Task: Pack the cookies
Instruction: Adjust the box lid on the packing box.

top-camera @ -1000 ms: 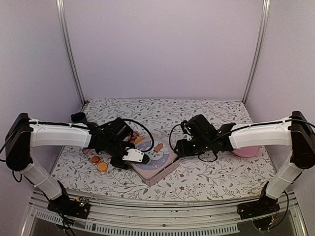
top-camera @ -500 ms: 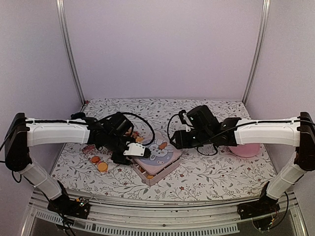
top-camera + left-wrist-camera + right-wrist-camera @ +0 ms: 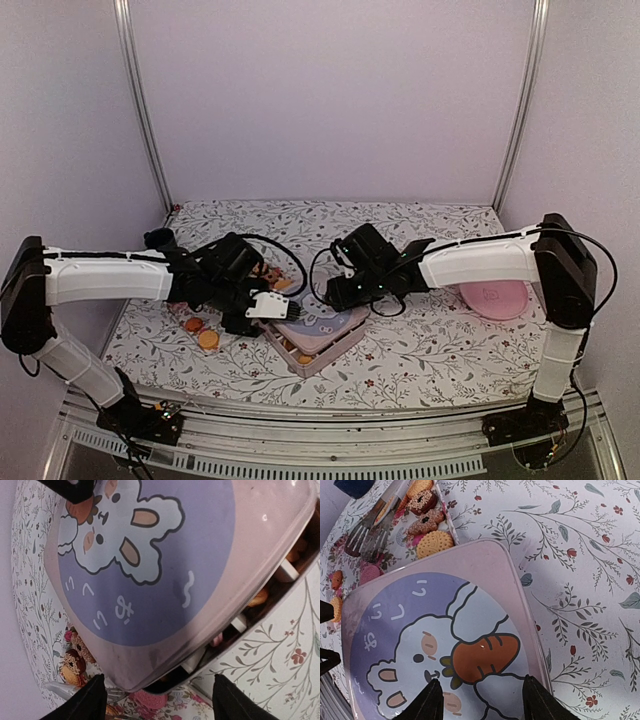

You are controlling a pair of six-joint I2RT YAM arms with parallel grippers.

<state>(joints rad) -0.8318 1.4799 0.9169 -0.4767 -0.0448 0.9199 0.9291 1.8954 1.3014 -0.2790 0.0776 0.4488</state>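
Rabbit-print lid (image 3: pixel 435 630) lies askew on the pink box (image 3: pixel 325 355), cookies (image 3: pixel 258 598) visible in the gap beneath; left gripper (image 3: pixel 157 702), fingers spread, flanks one lid corner, and right gripper (image 3: pixel 482 700), also spread, hangs over the printed carrot.

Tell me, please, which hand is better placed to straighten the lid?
Probably left: the left hand, open, straddles a corner of the lid beside the gap showing cookies; the right hand merely hangs over its face.
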